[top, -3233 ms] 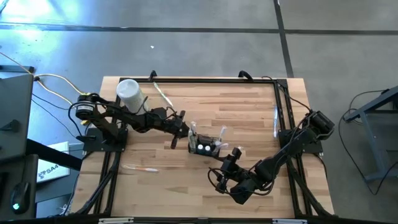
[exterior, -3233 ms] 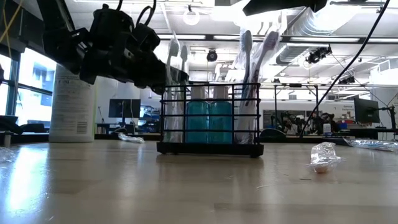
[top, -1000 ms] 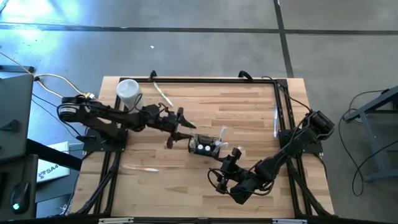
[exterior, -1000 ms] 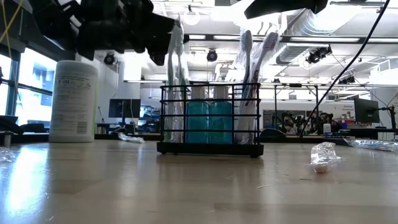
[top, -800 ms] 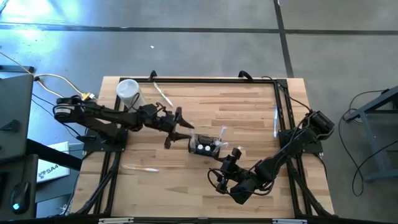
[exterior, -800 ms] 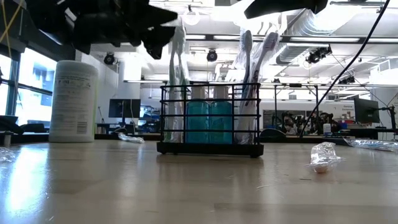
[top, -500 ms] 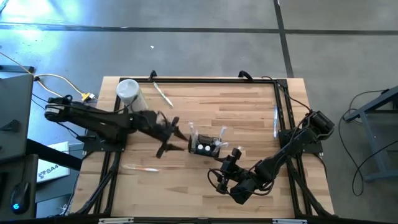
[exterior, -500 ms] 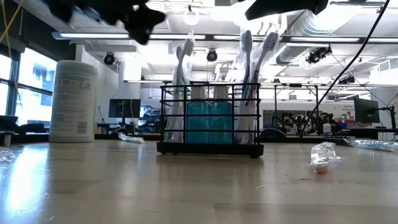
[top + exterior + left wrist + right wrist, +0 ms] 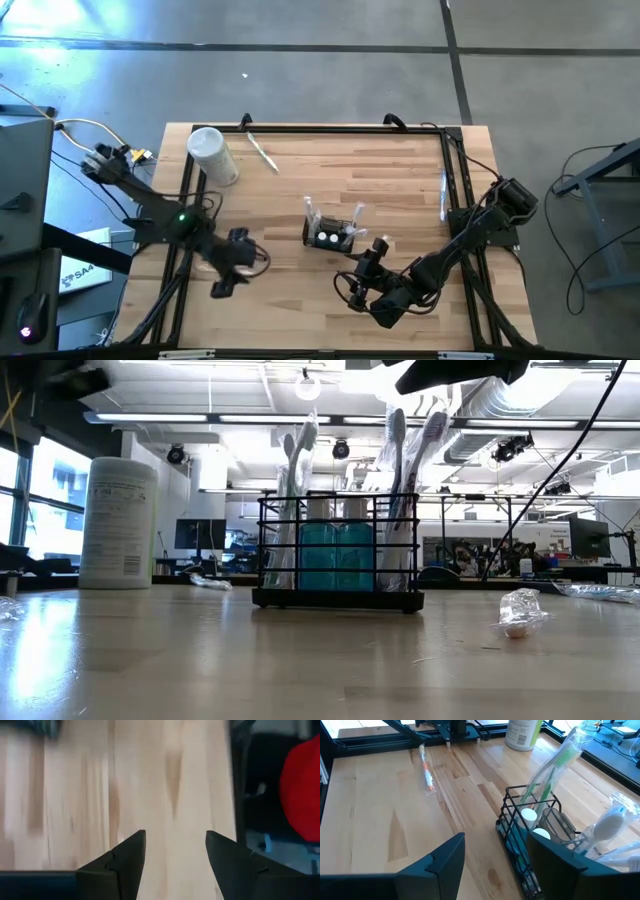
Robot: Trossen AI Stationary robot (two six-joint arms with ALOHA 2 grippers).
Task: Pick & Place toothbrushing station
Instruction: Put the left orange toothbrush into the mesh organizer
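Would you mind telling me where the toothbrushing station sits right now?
In the high view the toothbrushing station stands near the middle of the wooden table, just beyond the right hand and well apart from the left hand.

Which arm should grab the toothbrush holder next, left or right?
Right, probably. The right gripper is open just beside the toothbrush holder and facing it; the left gripper is open over bare table, farther off.

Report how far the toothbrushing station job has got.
Done: toothbrushes stand in the toothbrushing station, mid-table. In hand: nothing; the left gripper is open over bare wood near the table's left front, and the right gripper is open and empty beside the station. Left: one wrapped toothbrush lies near the white container, another on the left side.
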